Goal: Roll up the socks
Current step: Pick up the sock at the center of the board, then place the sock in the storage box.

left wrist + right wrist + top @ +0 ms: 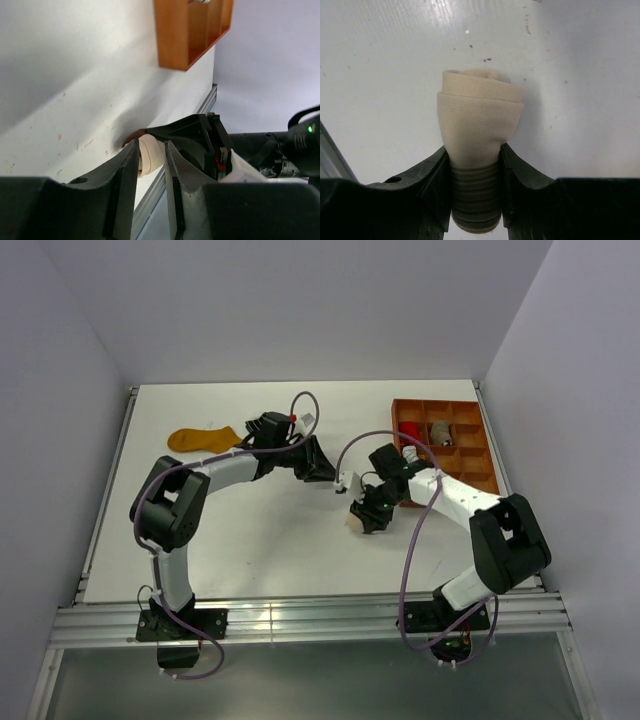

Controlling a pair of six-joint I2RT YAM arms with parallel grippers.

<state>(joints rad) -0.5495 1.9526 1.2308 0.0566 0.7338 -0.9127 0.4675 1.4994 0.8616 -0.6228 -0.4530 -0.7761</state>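
A cream sock [477, 117], rolled into a bundle with a ribbed cuff, sits between the fingers of my right gripper [475, 150], which is shut on it just above the white table. In the top view that roll [352, 524] shows at the right gripper [364, 517] near the table's middle. My left gripper [322, 467] hovers a little up and left of it, apart from it, jaws slightly open and empty. The left wrist view looks past its fingers [127, 165] at the same cream roll [150, 155]. A mustard-yellow sock [205, 438] lies flat at the back left.
The orange-brown compartment tray [476, 455] stands at the back right, with a red roll [412, 429] and a grey roll [439, 430] in its compartments. Its corner [172, 35] shows in the left wrist view. A metal rail [300, 615] runs along the near edge.
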